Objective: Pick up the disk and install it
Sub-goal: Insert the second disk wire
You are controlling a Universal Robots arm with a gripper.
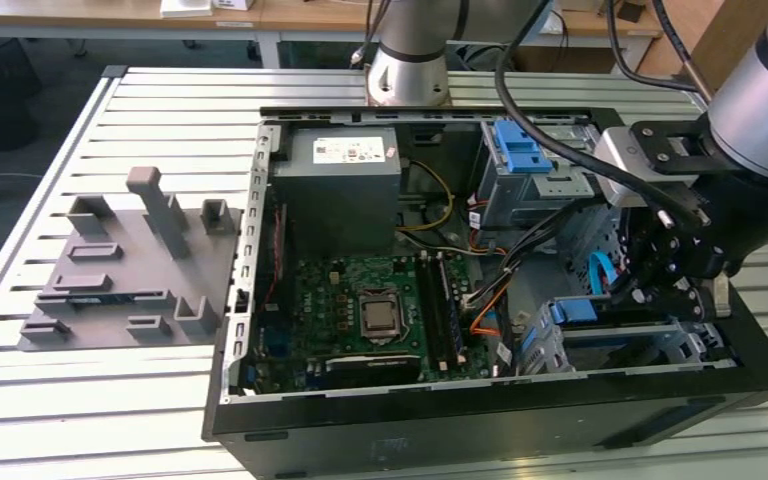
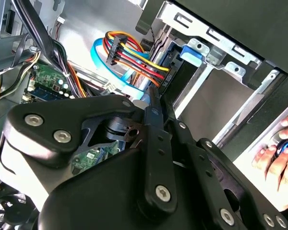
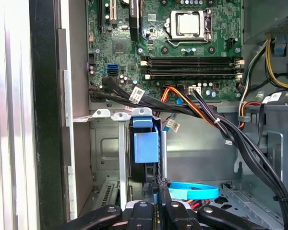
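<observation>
The disk stands on edge in a slot of the metal drive cage at the case's front corner, its blue carrier facing the first wrist view. In the exterior view the disk's blue carrier sits in the cage at the lower right of the open case. My gripper hangs just behind the disk's rear end, fingers drawn together with nothing visible between them. The second wrist view shows the gripper tips meeting beside a bundle of coloured power wires and a light blue data cable.
The open computer case lies on a slatted table with the motherboard, a grey power-supply box and a blue latch on the upper cage. Black cable bundles cross the bay. A grey fixture sits left. A person's hand shows outside the case.
</observation>
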